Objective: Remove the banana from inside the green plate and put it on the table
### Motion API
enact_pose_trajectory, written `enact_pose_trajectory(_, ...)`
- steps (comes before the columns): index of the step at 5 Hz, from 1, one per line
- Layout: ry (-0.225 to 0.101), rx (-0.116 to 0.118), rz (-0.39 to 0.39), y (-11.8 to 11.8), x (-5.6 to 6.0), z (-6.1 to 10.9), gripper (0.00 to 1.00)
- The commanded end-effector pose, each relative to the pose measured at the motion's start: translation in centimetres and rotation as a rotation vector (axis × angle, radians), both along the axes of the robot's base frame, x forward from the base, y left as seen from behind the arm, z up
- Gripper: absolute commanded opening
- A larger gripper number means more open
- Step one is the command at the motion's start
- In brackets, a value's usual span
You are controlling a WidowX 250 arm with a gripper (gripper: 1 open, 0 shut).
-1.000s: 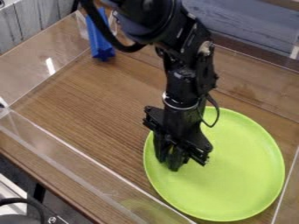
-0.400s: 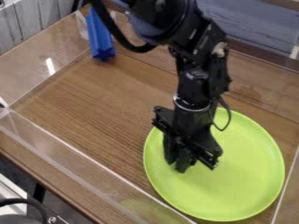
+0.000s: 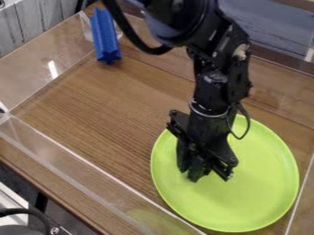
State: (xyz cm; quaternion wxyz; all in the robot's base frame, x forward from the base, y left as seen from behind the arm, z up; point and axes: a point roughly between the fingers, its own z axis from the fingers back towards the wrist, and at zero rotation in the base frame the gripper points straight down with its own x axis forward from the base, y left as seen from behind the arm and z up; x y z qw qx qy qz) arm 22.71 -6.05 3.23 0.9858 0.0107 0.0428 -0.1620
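The green plate (image 3: 263,188) lies at the front right of the wood-grain table (image 3: 105,101). My gripper (image 3: 207,173) points straight down over the plate's left half, with its black fingertips at the plate surface. The jaws look shut. The banana is hidden; no yellow shows around or beneath the fingers, so I cannot tell whether it is held.
A blue object (image 3: 106,39) stands at the back left by the wall. Clear plastic walls (image 3: 73,170) border the table at the front and left. The black arm (image 3: 208,46) reaches in from the top and leans over the table's middle.
The arm and gripper have edged a little to the right over the plate, and the wrist has turned slightly. The gripper stays low on the plate.
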Motion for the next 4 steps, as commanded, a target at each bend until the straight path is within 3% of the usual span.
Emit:
enact_pose_trajectory(1,-0.036,-0.003,-0.030,0.5,1.3,0.9,0.00)
enact_pose_trajectory(2,-0.030,0.002,-0.058,1.1,1.6,0.8,0.00)
enact_pose_trajectory(4,-0.019,0.017,0.204,0.3,2.9,3.4,0.00)
